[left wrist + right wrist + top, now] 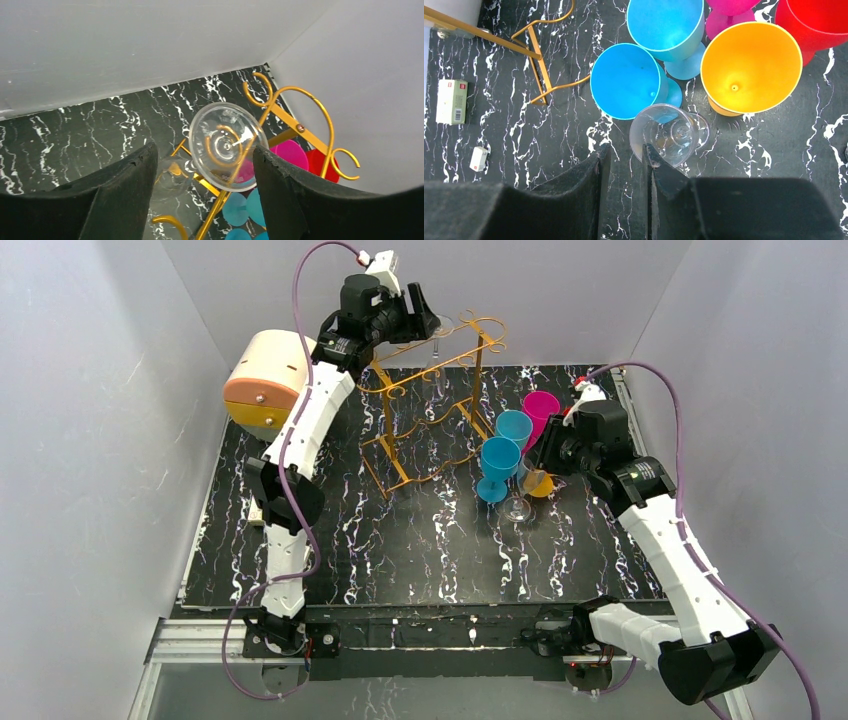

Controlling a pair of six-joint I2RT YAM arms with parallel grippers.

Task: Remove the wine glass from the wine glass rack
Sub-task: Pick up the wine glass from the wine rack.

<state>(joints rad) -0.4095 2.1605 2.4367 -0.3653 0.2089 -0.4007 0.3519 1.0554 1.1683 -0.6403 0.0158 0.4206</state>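
wine glass [227,145] hangs upside down in the wine glass rack [295,125], foot between the spread jaws of the left gripper [204,150]. close evenly on the foot, then slide it out along the rails, no twisting.

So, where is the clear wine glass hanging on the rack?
The clear wine glass hangs foot-up high on the wine glass rack, between the fingers of the left hand; in the top view, at the back, left of centre.

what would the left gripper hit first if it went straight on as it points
Likely the foot of the clear wine glass hanging in the rack, between the fingers of the left gripper; depth is unclear.
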